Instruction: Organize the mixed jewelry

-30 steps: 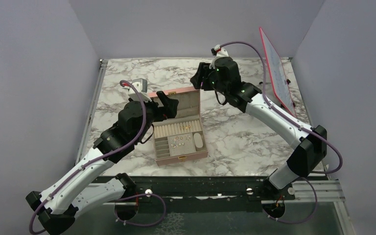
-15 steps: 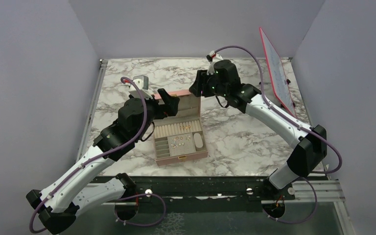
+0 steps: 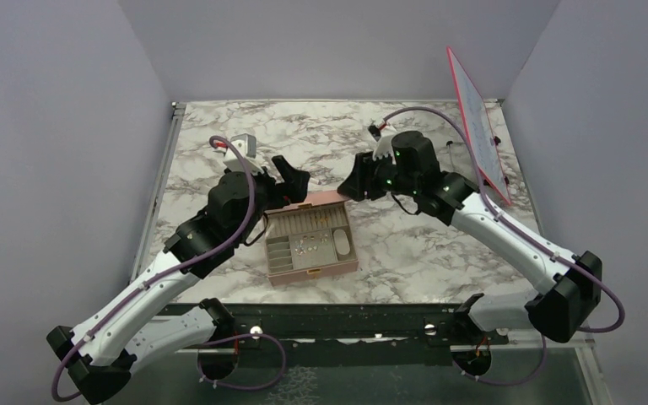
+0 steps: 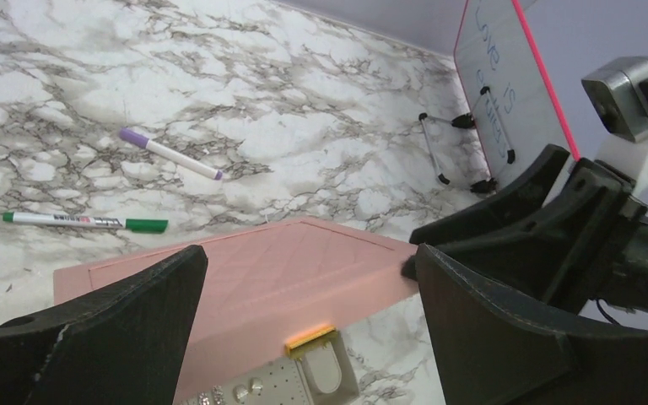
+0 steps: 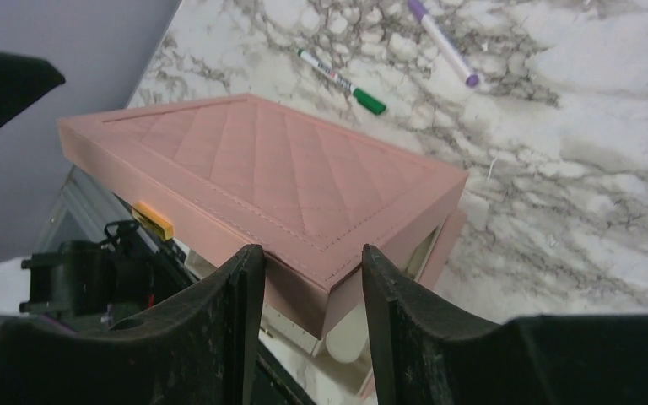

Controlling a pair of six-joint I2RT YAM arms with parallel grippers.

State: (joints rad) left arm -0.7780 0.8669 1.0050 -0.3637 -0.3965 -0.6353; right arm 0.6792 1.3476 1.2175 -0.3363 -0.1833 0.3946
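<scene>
Several tiny jewelry pieces (image 3: 308, 246) down in tray of pink box (image 3: 312, 275) on marble surface (image 3: 422, 245), lid (image 5: 270, 169) half lowered. Left pincer (image 4: 308, 253) wide open above lid, empty. Right pincer (image 5: 312, 253) partly open at lid's edge, contact unclear.

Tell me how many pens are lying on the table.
2. The purple-capped pen lies farther back on the marble table; the green-capped pen lies just beyond the pink box lid. Others may be hidden.
</scene>
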